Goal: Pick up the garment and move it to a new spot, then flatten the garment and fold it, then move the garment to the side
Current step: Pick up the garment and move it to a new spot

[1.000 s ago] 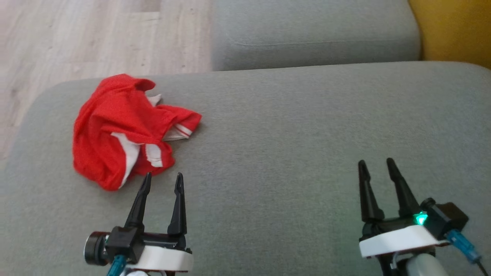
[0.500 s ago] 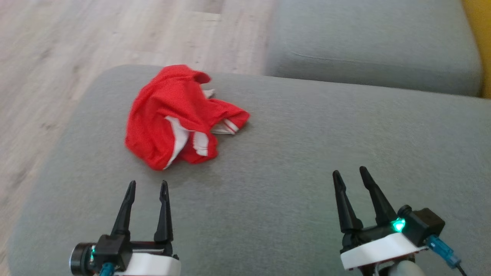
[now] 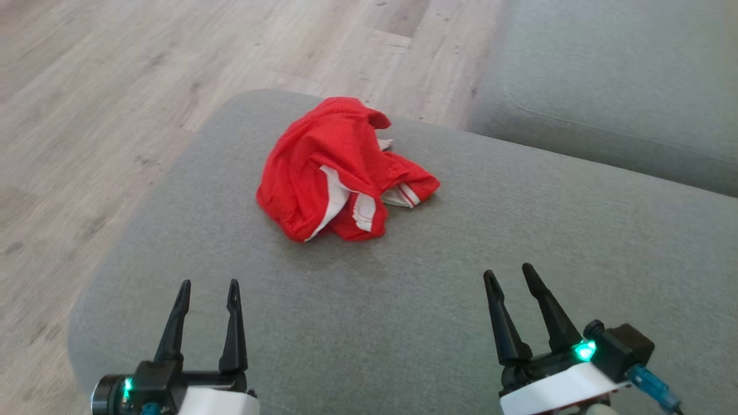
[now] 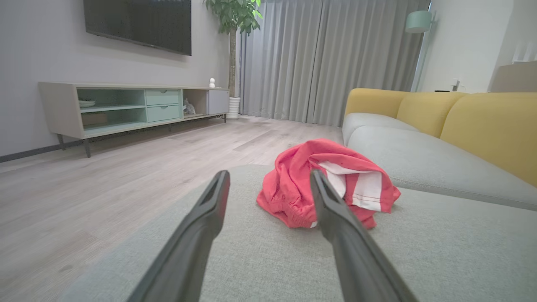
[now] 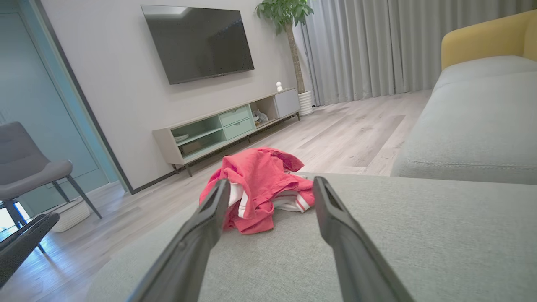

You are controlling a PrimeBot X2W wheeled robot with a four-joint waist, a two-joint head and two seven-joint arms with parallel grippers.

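Observation:
A red garment [image 3: 337, 170] with white stripes lies crumpled on the grey cushion [image 3: 519, 259], near its far left corner. My left gripper [image 3: 208, 291] hovers open at the lower left, well short of the cloth, with nothing between its fingers. At the lower right my right gripper [image 3: 508, 275] is open too and empty. In the left wrist view the garment [image 4: 293, 184] sits just beyond the gripper [image 4: 268, 176], partly behind one finger. The right wrist view has the garment [image 5: 260, 180] ahead of the open gripper [image 5: 270, 184].
Wooden floor [image 3: 115, 104] runs beyond the cushion's rounded left and far edges. A second grey sofa seat [image 3: 605, 86] lies at the upper right, with yellow backrests [image 4: 482, 121]. A TV cabinet [image 5: 222, 126] and a grey chair [image 5: 29, 167] stand further off.
The head camera has swung left, so the garment now sits nearer the picture's centre. Both grippers sit lower in the picture, the left farther from the cloth and the right nearer to it, and stay open.

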